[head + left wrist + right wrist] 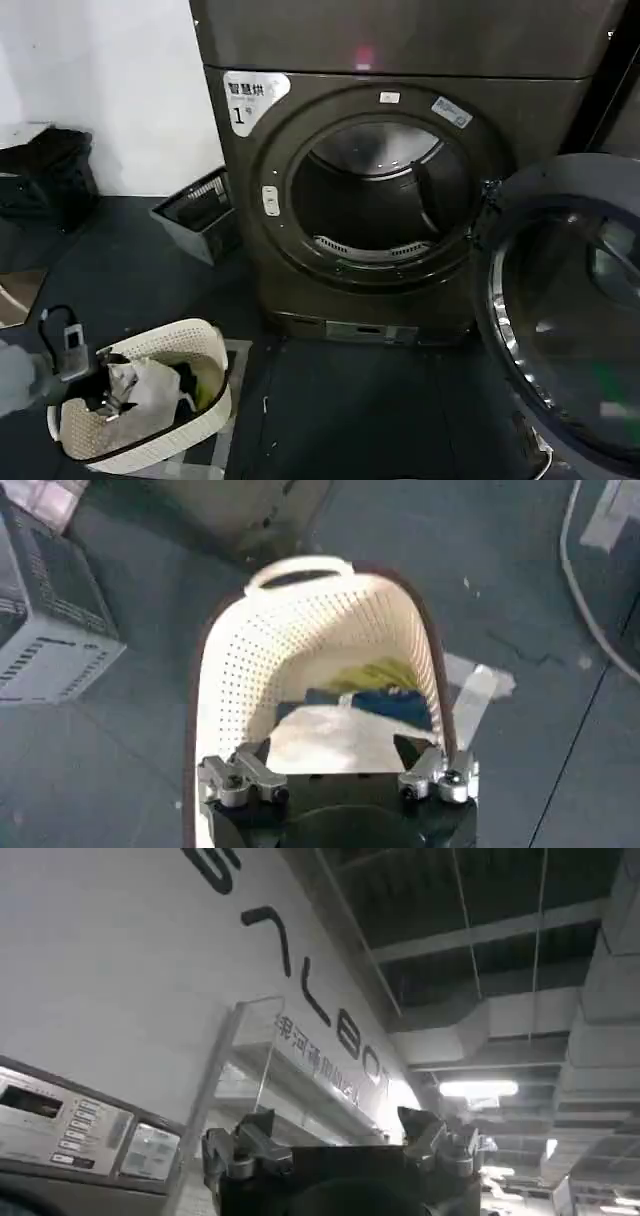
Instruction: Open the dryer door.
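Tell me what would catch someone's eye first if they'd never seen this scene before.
Most striking is the dryer door, swung wide open at the right of the head view, its chrome rim and dark glass facing the camera, leaving the drum opening of machine "1" exposed at centre. Low on the left, a white perforated laundry basket holding clothes sits on the dark floor, with the left gripper open just above it.

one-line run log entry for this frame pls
dryer door: swung open, drum exposed | left hand: open, above laundry basket | right hand: open, pointing up at ceiling, clear of door
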`<state>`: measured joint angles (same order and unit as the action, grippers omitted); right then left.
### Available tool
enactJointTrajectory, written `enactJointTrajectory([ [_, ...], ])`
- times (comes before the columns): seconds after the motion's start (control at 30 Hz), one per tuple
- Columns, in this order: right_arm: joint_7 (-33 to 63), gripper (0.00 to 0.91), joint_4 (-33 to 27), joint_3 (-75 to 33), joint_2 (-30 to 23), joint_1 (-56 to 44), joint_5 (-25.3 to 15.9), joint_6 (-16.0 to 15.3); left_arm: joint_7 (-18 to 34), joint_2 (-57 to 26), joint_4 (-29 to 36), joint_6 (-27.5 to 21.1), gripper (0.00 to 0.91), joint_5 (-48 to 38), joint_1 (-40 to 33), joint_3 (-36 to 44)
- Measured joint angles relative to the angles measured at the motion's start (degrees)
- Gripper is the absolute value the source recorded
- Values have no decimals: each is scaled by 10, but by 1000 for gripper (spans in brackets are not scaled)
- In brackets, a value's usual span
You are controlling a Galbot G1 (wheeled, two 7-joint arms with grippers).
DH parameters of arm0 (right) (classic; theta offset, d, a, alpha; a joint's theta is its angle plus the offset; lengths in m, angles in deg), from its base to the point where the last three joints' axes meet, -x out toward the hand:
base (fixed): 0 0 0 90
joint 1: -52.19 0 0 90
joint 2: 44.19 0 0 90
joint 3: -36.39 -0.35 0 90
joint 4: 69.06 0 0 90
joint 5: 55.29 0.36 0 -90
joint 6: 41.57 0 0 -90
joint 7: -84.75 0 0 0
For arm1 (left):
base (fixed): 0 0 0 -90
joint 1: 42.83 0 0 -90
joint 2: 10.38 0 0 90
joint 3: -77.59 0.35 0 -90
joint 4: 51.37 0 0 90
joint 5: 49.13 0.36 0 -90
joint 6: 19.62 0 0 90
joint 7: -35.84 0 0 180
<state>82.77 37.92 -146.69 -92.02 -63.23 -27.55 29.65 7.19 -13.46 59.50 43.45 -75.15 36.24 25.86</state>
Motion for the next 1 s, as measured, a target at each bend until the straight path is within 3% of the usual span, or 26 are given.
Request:
enactJointTrajectory([
  [1.0, 0, 907, 12, -4, -12, -13, -4, 7, -18, -1, -7, 16, 907, 38, -1, 0],
])
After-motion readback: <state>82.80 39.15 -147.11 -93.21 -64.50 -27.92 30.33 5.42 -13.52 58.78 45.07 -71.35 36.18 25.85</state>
